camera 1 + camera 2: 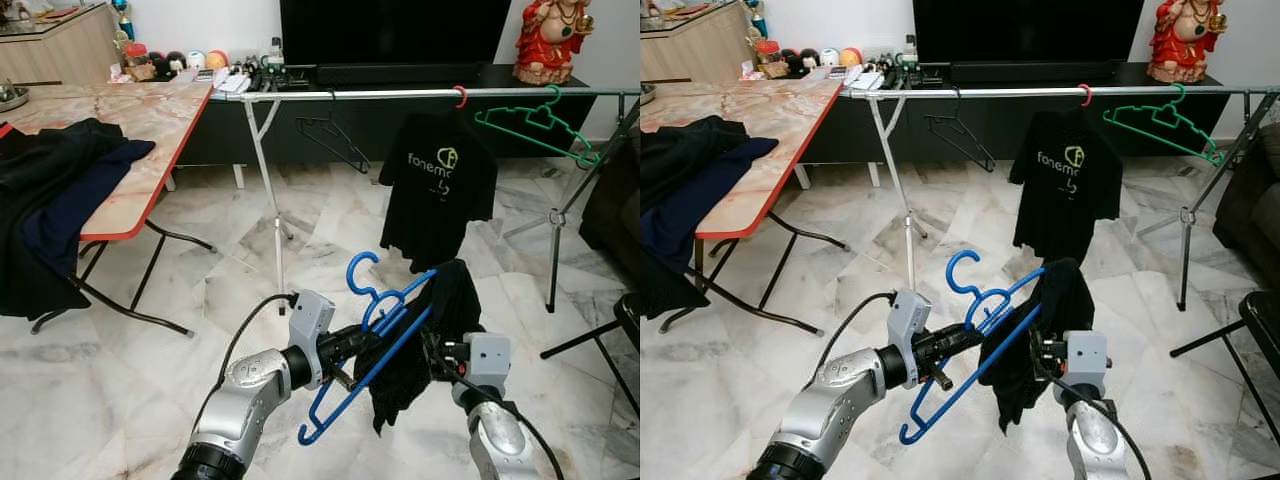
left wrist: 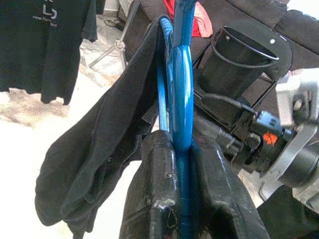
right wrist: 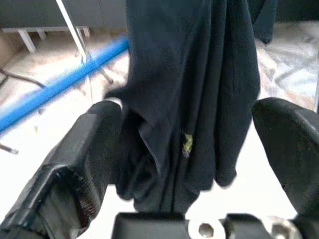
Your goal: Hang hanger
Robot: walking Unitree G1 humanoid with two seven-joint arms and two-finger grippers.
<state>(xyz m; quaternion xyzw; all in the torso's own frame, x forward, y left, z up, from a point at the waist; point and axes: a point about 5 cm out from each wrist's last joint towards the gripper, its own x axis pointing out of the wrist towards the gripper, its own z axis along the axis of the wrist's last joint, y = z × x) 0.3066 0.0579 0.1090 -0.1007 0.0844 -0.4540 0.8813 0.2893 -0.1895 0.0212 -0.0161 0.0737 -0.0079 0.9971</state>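
1. Right now the left gripper (image 2: 180,199) is clamped tight on the blue hanger (image 1: 372,340), whose bar runs straight up between its jaws.
2. A dark garment (image 1: 432,335) droops bunched over the hanger's far end, hanging between the right gripper (image 3: 187,149)'s spread jaws, apparently ungripped.
3. Judging by this, it's the stage of fitting the garment onto the hanger; the hanger is not yet hung.
4. Next, I'd say, the right gripper must fit the rest of the garment onto the hanger before the hook is lifted onto the rail (image 1: 400,94), well beyond both jaws, beside the black T-shirt (image 1: 436,185).
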